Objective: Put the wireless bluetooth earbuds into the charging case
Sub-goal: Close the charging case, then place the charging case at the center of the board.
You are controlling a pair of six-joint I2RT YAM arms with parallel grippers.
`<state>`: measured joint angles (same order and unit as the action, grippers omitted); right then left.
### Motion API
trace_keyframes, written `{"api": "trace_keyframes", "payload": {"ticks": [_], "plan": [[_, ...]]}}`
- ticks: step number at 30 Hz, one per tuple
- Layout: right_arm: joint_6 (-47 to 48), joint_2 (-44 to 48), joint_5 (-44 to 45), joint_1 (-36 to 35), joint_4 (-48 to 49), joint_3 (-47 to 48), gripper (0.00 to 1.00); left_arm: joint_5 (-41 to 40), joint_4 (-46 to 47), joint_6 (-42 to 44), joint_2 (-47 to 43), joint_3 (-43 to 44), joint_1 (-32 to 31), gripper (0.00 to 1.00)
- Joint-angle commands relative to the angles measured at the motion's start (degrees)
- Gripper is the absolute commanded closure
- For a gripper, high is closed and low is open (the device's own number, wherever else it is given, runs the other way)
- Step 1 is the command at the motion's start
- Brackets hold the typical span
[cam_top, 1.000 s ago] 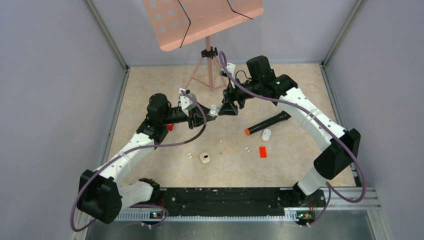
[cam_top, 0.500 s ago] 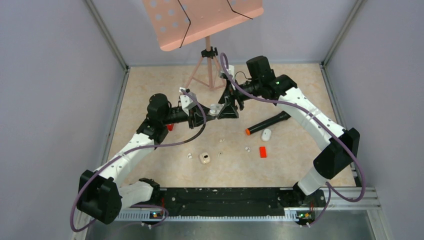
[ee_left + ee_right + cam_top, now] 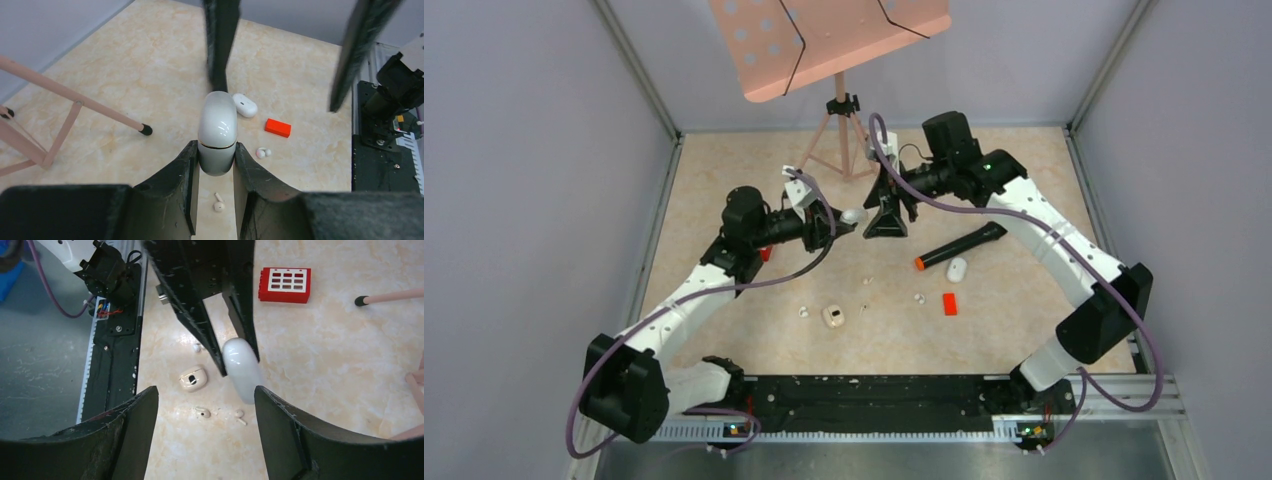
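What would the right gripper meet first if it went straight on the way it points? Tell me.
Probably the white charging case pinched in the left gripper. In the right wrist view it lies dead ahead, between the open fingers of the right gripper. How far ahead is unclear.

The top external camera hangs high above and behind the arm bases. It tilts down from far enough to take in the whole counter (image 3: pixel 724 180), out to the music stand (image 3: pixel 829 45) at the far edge. The left wrist camera sits close behind the left tool (image 3: pixel 216 150). It looks along its fingers (image 3: pixel 175 185) and down toward the counter's right side, with the base rail (image 3: pixel 382 165) at the frame's right. The right wrist camera sits close behind the right tool (image 3: pixel 205 390) and faces the opposite way and down, so the rail is at its left. All three views share the white charging case (image 3: pixel 852 215) between the tools, and each wrist view catches the other tool's fingers.
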<state>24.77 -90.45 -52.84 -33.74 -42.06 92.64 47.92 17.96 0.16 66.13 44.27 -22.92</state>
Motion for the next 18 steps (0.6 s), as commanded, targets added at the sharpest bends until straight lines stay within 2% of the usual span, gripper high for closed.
{"api": "trace_keyframes", "payload": {"ticks": [1, 7, 11, 14, 18], "plan": [[2.87, 6.98, 2.33, -0.29, -1.49, 0.84, 0.31, -5.13, 1.70, -2.30, 1.96, 1.28, -0.02, 1.00], [1.64, 12.16, 11.74, 2.88, -1.30, -7.37, 0.29, -2.40, -7.97, 7.32, 5.25, -0.07, -0.02, 1.00], [0.40, 15.20, 19.10, 4.61, 0.90, -16.89, 0.29, 0.14, -25.39, 16.45, 11.04, 2.24, -0.02, 0.98], [0.09, 17.14, 22.16, 4.69, 2.04, -21.75, 0.29, -0.49, -37.18, 18.33, 19.54, 8.67, -0.01, 0.95], [-1.56, 17.93, 23.42, 4.67, 2.66, -24.89, 0.28, -5.39, -53.28, 11.41, 34.62, 23.86, 0.00, 0.93]]}}
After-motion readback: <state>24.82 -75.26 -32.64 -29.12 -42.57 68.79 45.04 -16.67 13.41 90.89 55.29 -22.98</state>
